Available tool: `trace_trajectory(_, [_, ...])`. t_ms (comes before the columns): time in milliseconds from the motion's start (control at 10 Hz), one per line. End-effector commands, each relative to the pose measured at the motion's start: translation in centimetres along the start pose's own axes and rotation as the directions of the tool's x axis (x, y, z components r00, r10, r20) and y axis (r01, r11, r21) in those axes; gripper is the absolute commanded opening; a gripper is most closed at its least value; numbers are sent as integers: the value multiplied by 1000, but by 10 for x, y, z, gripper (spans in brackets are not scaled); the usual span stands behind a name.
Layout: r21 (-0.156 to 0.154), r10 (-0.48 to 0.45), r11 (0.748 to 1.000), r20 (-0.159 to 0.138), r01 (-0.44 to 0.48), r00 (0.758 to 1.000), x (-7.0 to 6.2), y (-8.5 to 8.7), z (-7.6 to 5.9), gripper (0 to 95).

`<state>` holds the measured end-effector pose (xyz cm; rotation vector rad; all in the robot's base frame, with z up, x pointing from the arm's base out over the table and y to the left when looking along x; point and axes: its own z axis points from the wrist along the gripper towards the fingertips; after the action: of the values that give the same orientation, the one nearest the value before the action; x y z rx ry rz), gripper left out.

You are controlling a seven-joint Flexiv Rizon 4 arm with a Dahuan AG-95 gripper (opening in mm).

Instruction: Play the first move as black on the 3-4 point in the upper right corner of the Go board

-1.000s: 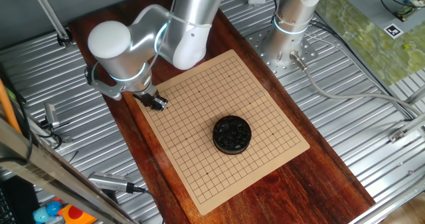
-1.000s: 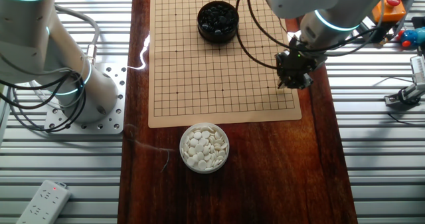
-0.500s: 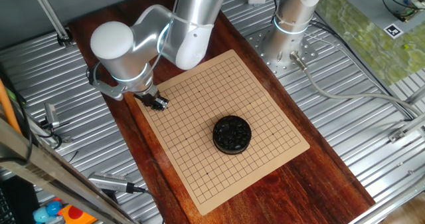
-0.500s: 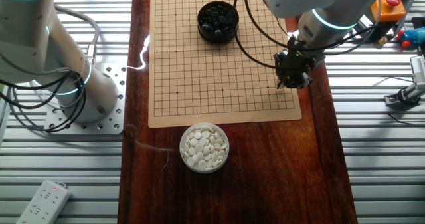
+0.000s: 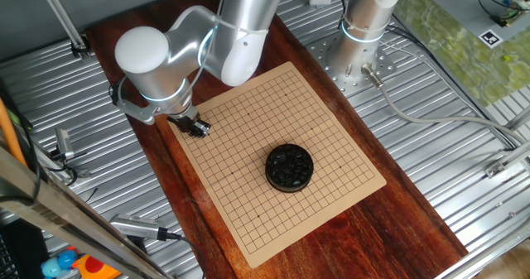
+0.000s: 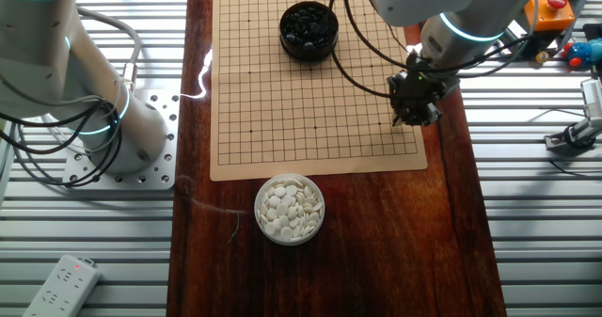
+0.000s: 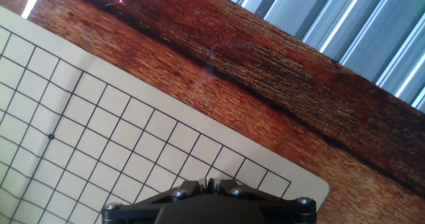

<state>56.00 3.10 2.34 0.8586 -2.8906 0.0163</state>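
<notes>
The tan board [image 5: 273,105] [image 6: 282,101] [image 7: 99,137] lies on the dark wooden table, and no stone shows on its grid. A round bowl of black stones [image 5: 289,166] [image 6: 308,28] stands on the board. My gripper [image 5: 199,130] [image 6: 406,119] [image 7: 207,181] hangs low over the board's corner beside the table's long edge. Its fingers are shut, with only a thin dark sliver between the tips, and they hold nothing. The grid under the hand is hidden.
A bowl of white stones [image 6: 290,209] sits on the wood just off the board's near edge. Ribbed metal surfaces flank the table [image 6: 442,223]. The arm's base [image 5: 364,31] stands past the far side. A power strip [image 6: 61,284] lies on the metal at lower left.
The gripper has stayed in place over the board's edge near the corner. The fingers have stayed shut.
</notes>
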Motion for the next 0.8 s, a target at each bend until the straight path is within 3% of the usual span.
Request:
trace_trajectory(100, [1,3,1000,4,-3,1000,-1,0,0,0])
trace_trajectory(800, [0,7,1000,9,-7,1000,-1,-1,0,0])
